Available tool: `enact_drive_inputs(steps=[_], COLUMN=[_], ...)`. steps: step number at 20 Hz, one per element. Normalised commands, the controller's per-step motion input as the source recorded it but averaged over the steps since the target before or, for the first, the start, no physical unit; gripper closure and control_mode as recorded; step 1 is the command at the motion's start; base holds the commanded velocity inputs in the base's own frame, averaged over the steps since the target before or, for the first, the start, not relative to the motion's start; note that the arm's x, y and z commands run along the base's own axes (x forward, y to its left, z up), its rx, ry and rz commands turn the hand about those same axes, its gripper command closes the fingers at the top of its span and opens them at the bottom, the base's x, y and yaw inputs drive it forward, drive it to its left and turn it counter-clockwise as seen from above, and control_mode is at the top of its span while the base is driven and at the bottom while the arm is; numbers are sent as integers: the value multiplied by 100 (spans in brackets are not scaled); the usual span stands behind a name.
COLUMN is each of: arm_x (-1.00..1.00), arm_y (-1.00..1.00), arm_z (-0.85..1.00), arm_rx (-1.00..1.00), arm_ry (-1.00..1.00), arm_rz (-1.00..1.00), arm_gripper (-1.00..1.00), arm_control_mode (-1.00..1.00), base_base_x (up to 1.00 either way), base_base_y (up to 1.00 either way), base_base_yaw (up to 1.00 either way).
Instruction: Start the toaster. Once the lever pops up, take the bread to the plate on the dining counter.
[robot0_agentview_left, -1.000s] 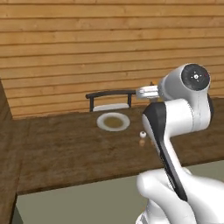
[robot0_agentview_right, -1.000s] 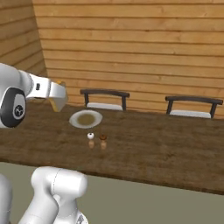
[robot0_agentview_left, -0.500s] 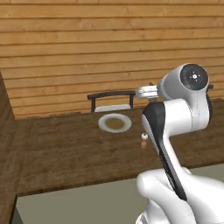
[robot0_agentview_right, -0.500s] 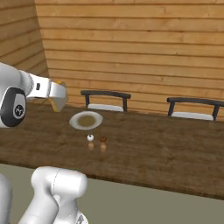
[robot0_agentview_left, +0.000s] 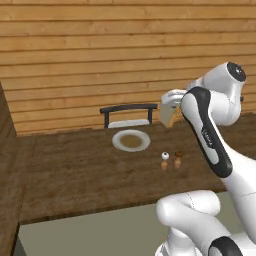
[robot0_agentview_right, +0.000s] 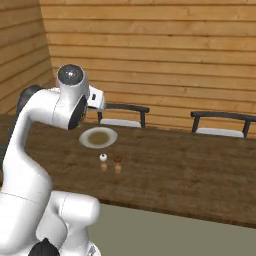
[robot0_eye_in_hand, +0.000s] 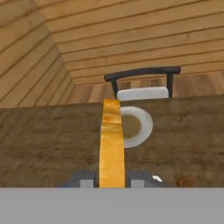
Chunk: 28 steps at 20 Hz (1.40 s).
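**Ana:** Two dark fingers (robot0_eye_in_hand: 85, 178) pinch the bread (robot0_eye_in_hand: 111, 144) between them, and the gripper (robot0_eye_in_hand: 111, 179) is clamped firmly on that slice. In the hand view it stands edge-on, a tall yellow-orange strip rising from the fingertips.

**Ben:** Where is it relative to the plate?

**Ana:** Up in the air, above the dining counter (robot0_agentview_left: 75, 170). From the left base view the bread (robot0_agentview_left: 169, 116) hangs at the end of the white arm, above and to the right of the plate (robot0_agentview_left: 131, 140), not touching it. The right base view shows the plate (robot0_agentview_right: 98, 137) lying flat on the dark wood, just beyond the arm's big joint.

**Ben:** Anything else on that counter?

**Ana:** Yes, a pair of small shakers (robot0_agentview_left: 171, 160), one white-topped and one brown-topped, side by side, nearer the robot than the plate. Behind the counter a dark chair (robot0_agentview_left: 128, 116) stands against the plank wall (robot0_agentview_left: 100, 55), directly behind the plate. A second chair (robot0_agentview_right: 220, 124) sits well off to the right.
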Motion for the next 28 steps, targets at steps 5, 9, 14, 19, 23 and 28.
enact_drive_inputs(steps=[5, 9, 14, 19, 23, 28], arm_x=[88, 100, 96, 63, 32, 50], arm_y=[-2, 20, 35, 14, 5, 2], arm_z=[-81, -34, -29, -47, -56, -39], arm_rx=[18, 7, 0, -2, -3, -8], arm_ry=[1, 4, 21, 12, 1, -7], arm_rz=[34, 21, 13, 15, 10, 1], arm_gripper=[100, 100, 100, 100, 100, 100], arm_control_mode=[-100, -100, -100, -100, -100, -100], base_base_x=[0, 0, 0, 0, 0, 0], base_base_y=[0, 0, 0, 0, 0, 0], base_base_yaw=[0, 0, 0, 0, 0, 0])
